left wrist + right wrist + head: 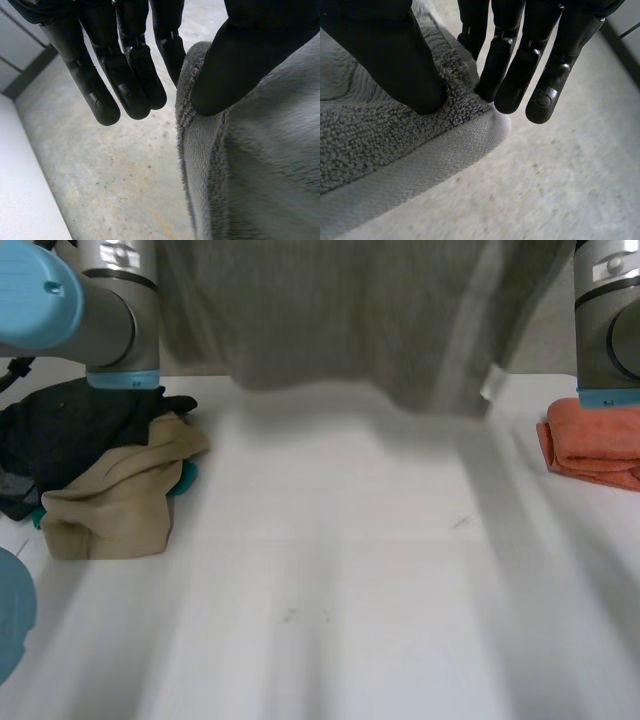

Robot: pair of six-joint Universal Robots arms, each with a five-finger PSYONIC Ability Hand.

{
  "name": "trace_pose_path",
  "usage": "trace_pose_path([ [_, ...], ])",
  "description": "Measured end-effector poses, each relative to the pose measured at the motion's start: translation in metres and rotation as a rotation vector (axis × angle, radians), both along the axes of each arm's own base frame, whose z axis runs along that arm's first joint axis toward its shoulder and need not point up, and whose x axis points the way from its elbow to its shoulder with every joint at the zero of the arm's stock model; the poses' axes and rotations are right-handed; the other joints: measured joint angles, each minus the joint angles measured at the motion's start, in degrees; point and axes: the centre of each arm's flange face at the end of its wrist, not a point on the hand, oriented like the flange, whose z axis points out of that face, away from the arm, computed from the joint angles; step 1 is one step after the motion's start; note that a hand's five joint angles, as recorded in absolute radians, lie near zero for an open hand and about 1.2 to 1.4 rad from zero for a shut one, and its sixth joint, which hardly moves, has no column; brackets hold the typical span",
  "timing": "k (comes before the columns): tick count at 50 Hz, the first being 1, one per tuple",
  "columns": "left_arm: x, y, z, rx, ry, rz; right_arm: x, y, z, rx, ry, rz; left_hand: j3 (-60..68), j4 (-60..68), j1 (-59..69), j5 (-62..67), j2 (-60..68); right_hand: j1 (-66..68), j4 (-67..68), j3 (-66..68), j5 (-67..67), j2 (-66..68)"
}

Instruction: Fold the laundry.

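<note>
A grey towel (340, 330) hung spread above the far side of the white surface (330, 590), its lower edge clear of the top and a small white tag (493, 383) dangling near its right side. The left arm (110, 310) and the right arm (608, 320) rose at either side of it.

In the left wrist view the left robot hand (132, 75) was clamped on the towel's edge: the thumb (240, 60) pressed onto the nap while the innermost of the straight fingers (170, 50) lay against the far face of the hem. In the right wrist view the right robot hand (520, 65) pinched a corner of the towel the same way, thumb (385, 55) sunk into the pile by the woven border, fingers straight behind it. A concrete floor (115, 175) lay below both hands.

At the left of the surface sat a heap of dark clothes (60, 430) with a crumpled tan garment (120, 500) lying against it. At the right edge lay a folded orange cloth (595, 445), well apart from the heap
</note>
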Motion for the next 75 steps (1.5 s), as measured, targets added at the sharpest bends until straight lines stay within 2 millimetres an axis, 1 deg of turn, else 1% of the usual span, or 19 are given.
trace_pose_path([
  [5,0.011,-0.002,-0.013,0.077,0.041,-0.050,0.000,0.001,-0.010,0.033,0.004,0.006,0.00,0.00,0.00,0.00,0.00,0.00,0.00,0.00,0.00,0.00],
  [12,0.025,0.002,-0.075,0.305,-0.004,-0.079,0.000,0.002,-0.061,0.217,0.070,0.016,0.00,0.00,0.00,0.00,0.00,0.00,0.00,0.00,0.01,0.00],
  [16,0.029,0.021,-0.147,0.525,-0.087,-0.095,0.002,0.011,-0.121,0.425,0.164,0.062,0.00,0.00,0.00,0.00,0.01,0.00,0.00,0.00,0.01,0.24],
  [19,0.030,0.029,-0.169,0.594,-0.115,-0.100,0.002,0.016,-0.143,0.504,0.197,0.079,0.00,0.00,0.00,0.00,0.01,0.00,0.00,0.00,0.01,0.24],
  [21,0.034,0.049,-0.211,0.724,-0.171,-0.114,0.000,0.027,-0.185,0.665,0.259,0.108,0.00,0.00,0.00,0.00,0.01,0.00,0.00,0.00,0.01,0.23],
  [25,0.039,0.076,-0.240,0.842,-0.222,-0.134,-0.006,0.044,-0.220,0.841,0.330,0.113,0.00,0.00,0.00,0.00,0.01,0.00,0.00,0.00,0.01,0.24],
  [29,0.048,0.107,-0.249,0.933,-0.256,-0.145,-0.025,0.065,-0.236,1.017,0.415,0.078,0.00,0.00,0.00,0.00,0.01,0.00,0.00,0.00,0.27,0.24],
  [37,0.069,0.153,-0.238,1.057,-0.309,-0.119,-0.062,0.109,-0.222,1.266,0.572,0.011,0.00,0.00,0.00,0.00,0.01,0.00,0.00,0.00,0.32,0.24],
  [42,0.093,0.189,-0.235,1.230,-0.402,-0.064,-0.095,0.154,-0.204,1.466,0.710,-0.027,0.00,0.00,0.00,0.00,0.02,0.00,0.00,0.00,0.32,0.24],
  [50,0.101,0.207,-0.239,1.342,-0.475,-0.048,-0.107,0.175,-0.207,1.542,0.794,-0.030,0.00,0.00,0.00,0.00,0.01,0.00,0.00,0.00,0.33,0.21],
  [58,0.084,0.170,-0.241,1.187,-0.459,-0.050,-0.103,0.135,-0.215,1.375,0.730,-0.114,0.00,0.00,0.00,0.00,0.02,0.00,0.00,0.00,0.33,0.21],
  [65,0.052,0.124,-0.219,0.959,-0.424,-0.075,-0.088,0.085,-0.194,1.177,0.589,-0.179,0.01,0.00,0.00,0.00,0.02,0.00,0.00,0.00,0.33,0.21],
  [67,0.033,0.094,-0.186,0.789,-0.383,-0.081,-0.070,0.051,-0.154,0.960,0.467,-0.187,0.02,0.01,0.00,0.00,0.05,0.00,0.01,0.09,0.33,0.21],
  [69,0.032,0.091,-0.182,0.771,-0.378,-0.081,-0.068,0.048,-0.149,0.936,0.456,-0.187,0.02,0.01,0.00,0.00,0.05,0.00,0.01,0.09,0.33,0.21],
  [70,0.020,0.067,-0.140,0.591,-0.326,-0.074,-0.058,0.030,-0.111,0.743,0.364,-0.185,0.03,0.02,0.00,0.00,0.08,0.00,0.01,0.16,0.33,0.21],
  [72,0.015,0.056,-0.112,0.477,-0.289,-0.066,-0.053,0.020,-0.081,0.590,0.296,-0.187,0.03,0.02,0.00,0.00,0.08,0.00,0.01,0.16,0.33,0.21],
  [73,0.012,0.044,-0.076,0.333,-0.240,-0.054,-0.051,0.013,-0.047,0.415,0.219,-0.192,0.03,0.03,0.00,0.00,0.09,0.00,0.01,0.16,0.33,0.21],
  [74,0.012,0.044,-0.076,0.333,-0.240,-0.054,-0.051,0.013,-0.047,0.415,0.219,-0.192,0.03,0.03,0.00,0.00,0.09,0.00,0.01,0.16,0.33,0.21],
  [75,0.012,0.039,-0.057,0.255,-0.211,-0.045,-0.050,0.011,-0.028,0.315,0.176,-0.196,0.03,0.03,0.00,0.00,0.09,0.00,0.01,0.16,0.33,0.21],
])
